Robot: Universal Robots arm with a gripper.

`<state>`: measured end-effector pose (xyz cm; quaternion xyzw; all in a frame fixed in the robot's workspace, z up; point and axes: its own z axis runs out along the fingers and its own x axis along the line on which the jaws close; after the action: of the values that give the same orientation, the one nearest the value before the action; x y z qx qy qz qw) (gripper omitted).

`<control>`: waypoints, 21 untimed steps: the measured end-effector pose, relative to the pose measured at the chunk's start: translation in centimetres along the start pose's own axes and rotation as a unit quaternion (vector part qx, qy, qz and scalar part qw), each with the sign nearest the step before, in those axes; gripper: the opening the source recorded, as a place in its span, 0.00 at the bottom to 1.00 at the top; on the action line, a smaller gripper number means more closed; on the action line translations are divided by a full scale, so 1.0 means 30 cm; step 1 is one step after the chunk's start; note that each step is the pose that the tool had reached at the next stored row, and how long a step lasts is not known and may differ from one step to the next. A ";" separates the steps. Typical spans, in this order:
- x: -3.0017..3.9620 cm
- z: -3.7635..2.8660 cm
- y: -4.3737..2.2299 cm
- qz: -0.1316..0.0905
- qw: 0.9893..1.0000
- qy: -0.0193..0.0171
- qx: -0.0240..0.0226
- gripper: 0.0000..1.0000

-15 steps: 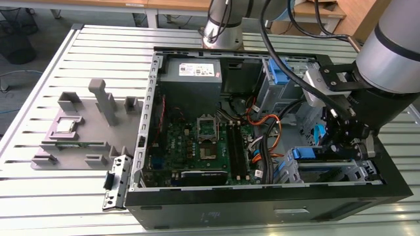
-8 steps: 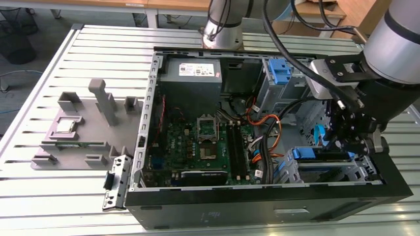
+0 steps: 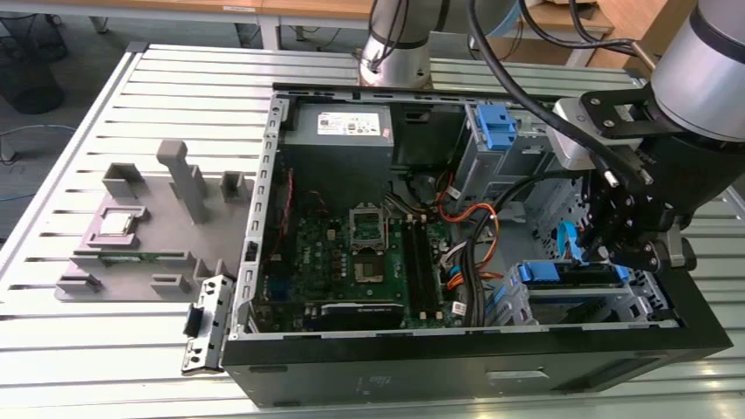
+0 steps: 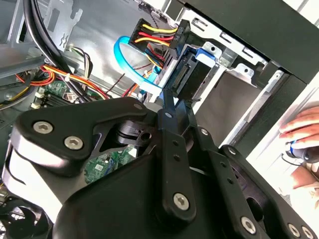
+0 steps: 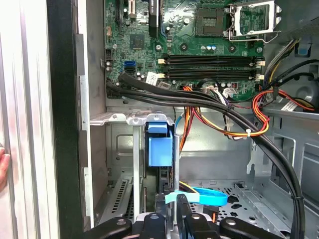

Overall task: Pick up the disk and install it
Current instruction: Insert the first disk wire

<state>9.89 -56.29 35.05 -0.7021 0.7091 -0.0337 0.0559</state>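
Now we see the disk (image 3: pixel 567 273) seated in the case's drive cage (image 3: pixel 652 301) (blue rails showing), directly below our gripper (image 3: pixel 617 249); whether the fingers grip it, we cannot tell.

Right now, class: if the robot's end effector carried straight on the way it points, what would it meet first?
Most likely the disk with its blue rail, already sitting in the drive cage of the computer case. The end effector hangs just above it, beside a light blue cable. Depth is unclear, so the cage edge could come first.
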 end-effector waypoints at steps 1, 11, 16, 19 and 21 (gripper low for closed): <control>0.000 0.000 0.000 0.000 1.000 0.000 -0.002 0.24; 0.000 0.005 -0.009 0.002 0.998 0.001 -0.058 0.24; 0.000 0.005 -0.014 0.002 0.998 0.001 -0.058 0.24; 0.000 0.008 -0.028 0.003 0.998 0.001 -0.058 0.24; -0.001 0.009 -0.040 0.004 0.998 0.001 -0.058 0.24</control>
<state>11.12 -56.26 34.93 -0.7014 0.7126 0.0069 0.0148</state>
